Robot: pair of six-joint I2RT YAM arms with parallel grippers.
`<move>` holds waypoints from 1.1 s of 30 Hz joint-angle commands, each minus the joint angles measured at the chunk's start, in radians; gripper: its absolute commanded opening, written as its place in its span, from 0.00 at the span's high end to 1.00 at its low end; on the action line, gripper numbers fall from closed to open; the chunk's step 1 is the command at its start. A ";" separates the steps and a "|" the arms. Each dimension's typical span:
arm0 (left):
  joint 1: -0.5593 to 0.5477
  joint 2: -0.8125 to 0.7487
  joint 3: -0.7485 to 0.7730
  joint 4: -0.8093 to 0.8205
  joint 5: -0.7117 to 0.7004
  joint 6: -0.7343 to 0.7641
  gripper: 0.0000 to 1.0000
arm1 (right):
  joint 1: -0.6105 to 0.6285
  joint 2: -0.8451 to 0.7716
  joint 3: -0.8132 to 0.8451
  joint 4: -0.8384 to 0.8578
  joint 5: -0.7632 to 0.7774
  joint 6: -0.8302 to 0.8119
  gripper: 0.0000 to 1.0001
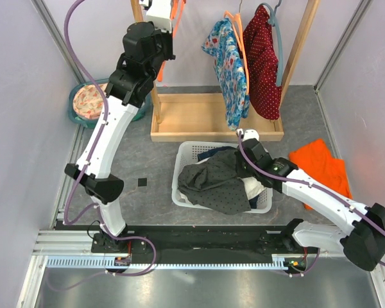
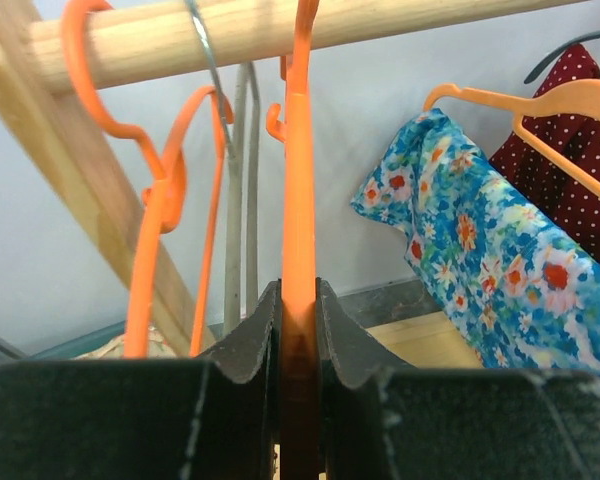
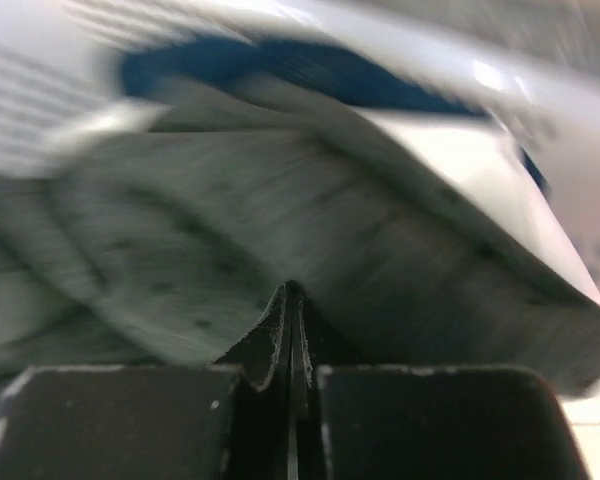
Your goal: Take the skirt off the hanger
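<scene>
Skirt point(image 1: 212, 183) is already off, slumped grey over the basket point(image 1: 192, 149) rim. Left tool point(image 2: 298, 320) is clamped on the bare orange hanger point(image 2: 300, 170); right tool point(image 3: 292, 300) looks pinched shut on the skirt, blurry though. Next: let go, pull clear.

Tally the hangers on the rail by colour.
Orange: 3, the held hanger in the left hand, a bare hanger, the floral-top hanger
Grey: 1, the wire hanger
Blue-grey: 1, the red-top hanger
Total: 5
</scene>
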 commanded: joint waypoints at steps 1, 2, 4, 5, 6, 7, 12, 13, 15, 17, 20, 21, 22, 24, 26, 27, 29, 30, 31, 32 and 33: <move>0.008 0.037 0.054 0.063 0.024 -0.042 0.98 | -0.075 -0.026 -0.106 0.075 0.011 0.036 1.00; 0.008 0.044 0.052 0.061 0.025 -0.043 0.98 | -0.086 -0.026 -0.122 0.081 -0.004 0.041 1.00; 0.009 0.054 0.052 0.061 0.018 -0.043 0.98 | -0.097 -0.019 -0.160 0.094 -0.039 0.056 1.00; 0.014 0.057 0.052 0.060 0.016 -0.046 0.98 | -0.102 -0.019 -0.175 0.101 -0.053 0.065 1.00; 0.015 0.063 0.052 0.061 0.015 -0.051 0.98 | -0.105 -0.010 -0.189 0.120 -0.073 0.071 1.00; 0.017 0.067 0.058 0.061 0.013 -0.052 0.98 | -0.105 -0.006 -0.218 0.129 -0.087 0.076 1.00; 0.017 0.081 0.057 0.060 0.002 -0.058 0.98 | -0.105 0.005 -0.309 0.224 -0.170 0.120 1.00; 0.017 0.081 0.054 0.060 -0.002 -0.055 0.98 | -0.106 0.008 -0.330 0.235 -0.179 0.122 1.00; 0.017 0.081 0.051 0.060 -0.015 -0.052 0.98 | -0.105 0.005 -0.340 0.252 -0.176 0.126 1.00; 0.017 0.075 0.043 0.060 -0.016 -0.051 0.91 | -0.105 0.005 -0.341 0.267 -0.176 0.126 1.00; 0.014 0.051 0.032 0.055 -0.013 -0.052 0.69 | -0.105 0.022 -0.334 0.293 -0.179 0.146 1.00; 0.014 0.041 0.028 0.053 -0.015 -0.054 0.57 | -0.105 0.031 -0.340 0.308 -0.205 0.163 1.00; 0.011 0.020 0.020 0.050 -0.015 -0.055 0.33 | -0.105 0.042 -0.343 0.324 -0.214 0.172 1.00; 0.011 -0.008 0.008 0.044 -0.012 -0.060 0.12 | -0.105 0.076 -0.360 0.371 -0.227 0.189 1.00; 0.009 -0.053 -0.009 0.038 -0.010 -0.077 0.00 | -0.105 0.109 -0.372 0.423 -0.233 0.214 1.00; 0.008 -0.069 -0.017 0.027 -0.005 -0.078 0.00 | -0.105 0.119 -0.389 0.443 -0.237 0.225 1.00; 0.005 -0.121 -0.024 0.017 0.022 -0.110 0.00 | -0.099 0.155 -0.400 0.502 -0.240 0.255 1.00; 0.003 -0.140 -0.040 0.009 0.033 -0.117 0.00 | -0.088 0.172 -0.397 0.505 -0.237 0.260 1.00; -0.001 -0.159 -0.049 0.003 0.048 -0.124 0.00 | -0.080 0.189 -0.386 0.531 -0.222 0.266 1.00; -0.006 -0.190 -0.057 -0.003 0.074 -0.127 0.00 | -0.071 0.215 -0.374 0.529 -0.210 0.266 1.00; -0.009 -0.201 -0.058 -0.011 0.086 -0.130 0.00 | -0.056 0.224 -0.346 0.528 -0.196 0.266 1.00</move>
